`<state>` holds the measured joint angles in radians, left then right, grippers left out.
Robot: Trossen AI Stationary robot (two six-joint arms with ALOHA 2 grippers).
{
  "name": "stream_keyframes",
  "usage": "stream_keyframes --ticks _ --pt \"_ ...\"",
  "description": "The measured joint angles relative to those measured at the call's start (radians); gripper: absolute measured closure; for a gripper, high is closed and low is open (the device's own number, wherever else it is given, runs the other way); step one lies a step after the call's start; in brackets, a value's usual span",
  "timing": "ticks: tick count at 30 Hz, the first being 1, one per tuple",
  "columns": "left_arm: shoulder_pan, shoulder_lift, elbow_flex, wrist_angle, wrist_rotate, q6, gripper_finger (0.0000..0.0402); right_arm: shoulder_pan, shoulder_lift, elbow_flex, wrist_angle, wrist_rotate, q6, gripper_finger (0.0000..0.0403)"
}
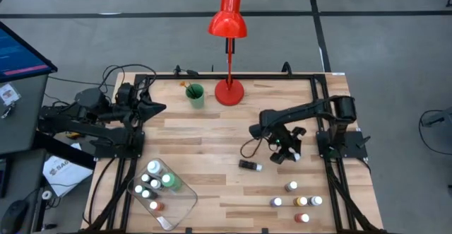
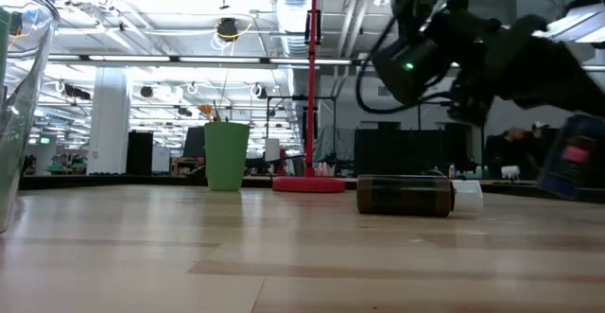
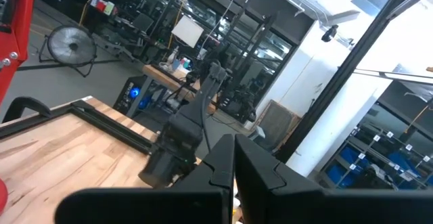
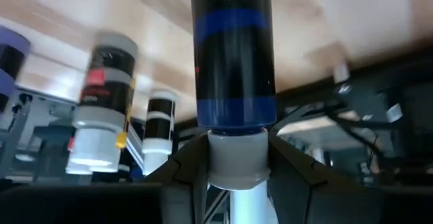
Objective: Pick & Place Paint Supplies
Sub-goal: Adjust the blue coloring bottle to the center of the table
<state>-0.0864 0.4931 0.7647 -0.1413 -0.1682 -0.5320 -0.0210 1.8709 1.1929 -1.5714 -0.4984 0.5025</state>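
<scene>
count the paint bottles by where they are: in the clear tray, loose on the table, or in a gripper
In the clear tray: 7, counting the larger green bottle
Standing loose near the table's front right corner: 5, such as one
Lying on its side mid-table: 1, the dark bottle
Held in the right gripper: 1, a blue-banded bottle
Total: 14

Pale wood table (image 1: 212,142) with a black frame. A bright red lamp (image 1: 228,22) stands beside a green cup (image 1: 195,95). Both arms are black. The right gripper (image 4: 233,173) holds a black bottle (image 4: 232,55) with a blue band and white cap. A dark brown bottle (image 2: 405,196) with a white cap lies on the wood. A clear tray (image 1: 176,206) holds white-capped bottles, one green (image 1: 169,181).
</scene>
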Motion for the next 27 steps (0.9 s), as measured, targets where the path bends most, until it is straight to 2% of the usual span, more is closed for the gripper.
stream_keyframes --ticks 7,19,27 --pt "0.000 0.000 0.000 0.000 0.000 0.034 0.0400 0.055 0.000 -0.074 0.000 -0.082 0.033 0.0294" --pt "0.000 0.000 0.000 0.000 -0.001 0.062 0.0400 0.080 0.000 -0.229 0.000 -0.085 0.056 0.0294" --pt "0.000 0.000 0.000 0.002 -0.003 0.063 0.0400 0.080 0.000 -0.236 0.007 -0.080 0.064 0.0294"
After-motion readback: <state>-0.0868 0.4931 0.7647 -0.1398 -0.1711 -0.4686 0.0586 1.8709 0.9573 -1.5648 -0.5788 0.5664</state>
